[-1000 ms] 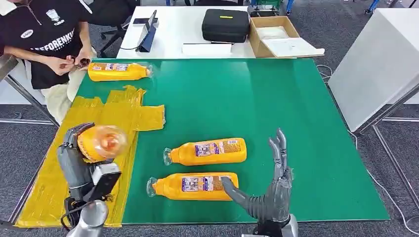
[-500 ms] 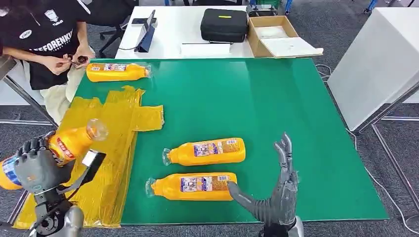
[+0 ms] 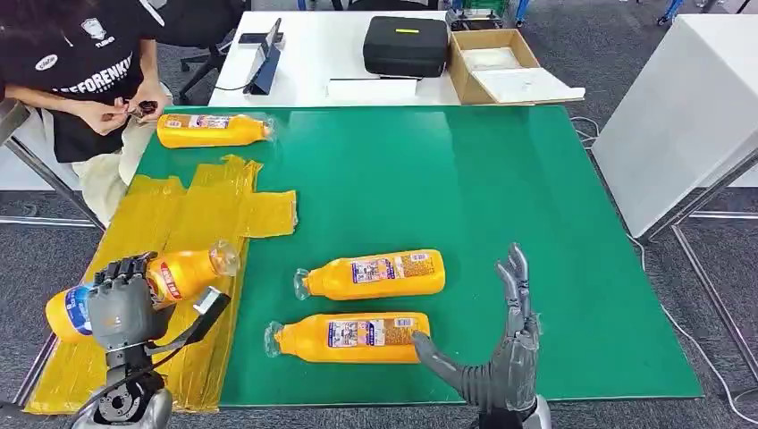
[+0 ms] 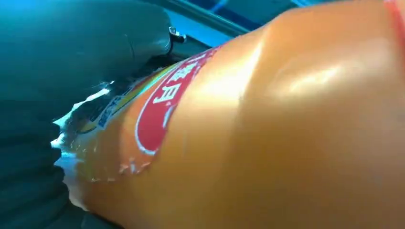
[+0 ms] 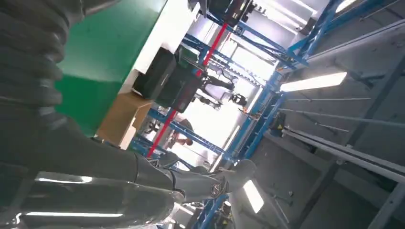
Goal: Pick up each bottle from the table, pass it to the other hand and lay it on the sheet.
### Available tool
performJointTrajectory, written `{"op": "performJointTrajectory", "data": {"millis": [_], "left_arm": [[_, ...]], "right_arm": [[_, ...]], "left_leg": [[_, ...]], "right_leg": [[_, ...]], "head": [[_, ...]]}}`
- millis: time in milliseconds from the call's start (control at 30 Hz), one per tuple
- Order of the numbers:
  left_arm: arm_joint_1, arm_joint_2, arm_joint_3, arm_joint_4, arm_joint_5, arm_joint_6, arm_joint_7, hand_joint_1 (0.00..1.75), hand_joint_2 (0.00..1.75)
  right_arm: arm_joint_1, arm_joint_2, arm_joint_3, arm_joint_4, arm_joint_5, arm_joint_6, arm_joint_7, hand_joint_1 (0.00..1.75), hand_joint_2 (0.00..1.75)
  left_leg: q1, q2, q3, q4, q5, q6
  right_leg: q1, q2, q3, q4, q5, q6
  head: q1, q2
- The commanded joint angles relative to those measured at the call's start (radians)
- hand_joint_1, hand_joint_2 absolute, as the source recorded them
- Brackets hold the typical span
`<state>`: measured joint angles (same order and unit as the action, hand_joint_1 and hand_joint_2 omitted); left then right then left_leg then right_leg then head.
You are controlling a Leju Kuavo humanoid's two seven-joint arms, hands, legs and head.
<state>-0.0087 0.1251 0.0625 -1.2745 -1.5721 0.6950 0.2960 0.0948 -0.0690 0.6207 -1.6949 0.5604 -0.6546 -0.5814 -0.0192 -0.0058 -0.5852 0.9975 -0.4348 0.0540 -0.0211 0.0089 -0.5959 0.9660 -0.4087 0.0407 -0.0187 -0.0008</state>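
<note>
Fingers (image 3: 134, 268) of the left hand (image 3: 121, 308) wrap around an orange bottle (image 3: 152, 284), holding it tilted, cap end up, above the yellow sheet (image 3: 192, 210) at the desk's (image 3: 501, 179) near left corner. Right hand (image 3: 501, 357) stands open, its fingers spread upward, thumb well above the nearest bottle (image 3: 349, 337). Another bottle (image 3: 374, 274) lies just beyond it; a fourth bottle (image 3: 213, 130) rests near a seated person (image 3: 80, 63).
</note>
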Motion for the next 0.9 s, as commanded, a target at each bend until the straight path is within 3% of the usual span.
{"op": "performJointTrajectory", "data": {"millis": [33, 233, 700, 733, 767, 800, 900], "left_arm": [[-0.060, -0.106, 0.101, 0.142, 0.016, 0.003, -0.187, 1.75, 1.75], [-0.066, -0.170, 0.125, 0.182, 0.019, 0.003, -0.286, 1.75, 1.75], [-0.064, -0.196, 0.131, 0.231, 0.016, 0.003, -0.301, 1.75, 1.75], [-0.068, -0.199, 0.134, 0.245, 0.014, 0.003, -0.298, 1.54, 1.75], [-0.073, -0.200, 0.137, 0.254, 0.013, 0.003, -0.296, 0.16, 1.75], [-0.075, -0.198, 0.135, 0.262, 0.010, 0.003, -0.292, 0.00, 1.75], [-0.080, -0.196, 0.138, 0.280, 0.024, 0.003, -0.297, 0.00, 1.75]], "right_arm": [[-0.016, -0.004, 0.009, 0.035, -0.013, -0.036, 0.018, 0.00, 1.75], [-0.035, 0.018, 0.017, 0.061, -0.023, 0.000, 0.023, 0.00, 1.75], [-0.068, 0.039, 0.016, 0.110, -0.041, 0.039, 0.022, 0.00, 1.75], [-0.068, 0.042, 0.014, 0.113, -0.041, 0.041, 0.023, 0.00, 1.75], [-0.069, 0.042, 0.012, 0.116, -0.040, 0.043, 0.025, 0.00, 1.75], [-0.070, 0.043, 0.012, 0.119, -0.041, 0.046, 0.027, 0.00, 1.75], [-0.073, 0.044, 0.008, 0.125, -0.040, 0.049, 0.028, 0.00, 1.75]], "left_leg": [[0.001, -0.001, 0.006, -0.001, -0.001, -0.005], [0.000, -0.001, 0.002, -0.001, 0.000, -0.003], [0.002, 0.000, 0.005, -0.001, -0.002, -0.005], [0.001, 0.000, 0.004, -0.001, -0.001, -0.004], [0.002, 0.000, 0.005, -0.001, -0.002, -0.005], [0.001, -0.001, 0.003, -0.001, -0.001, -0.004], [0.001, -0.001, 0.002, -0.001, 0.000, -0.003]], "right_leg": [[0.001, -0.003, 0.006, -0.002, -0.002, -0.003], [0.000, -0.001, 0.003, -0.001, 0.000, -0.001], [0.002, -0.001, 0.005, -0.002, -0.001, -0.003], [0.001, -0.001, 0.004, -0.002, -0.001, -0.002], [0.002, -0.001, 0.006, -0.002, -0.001, -0.003], [0.001, -0.001, 0.004, -0.002, 0.000, -0.002], [0.001, -0.001, 0.003, -0.001, 0.000, -0.002]], "head": [[0.000, 0.000], [0.000, 0.000], [0.000, 0.000], [0.000, 0.000], [0.000, 0.000], [0.000, 0.000], [0.000, 0.000]]}}
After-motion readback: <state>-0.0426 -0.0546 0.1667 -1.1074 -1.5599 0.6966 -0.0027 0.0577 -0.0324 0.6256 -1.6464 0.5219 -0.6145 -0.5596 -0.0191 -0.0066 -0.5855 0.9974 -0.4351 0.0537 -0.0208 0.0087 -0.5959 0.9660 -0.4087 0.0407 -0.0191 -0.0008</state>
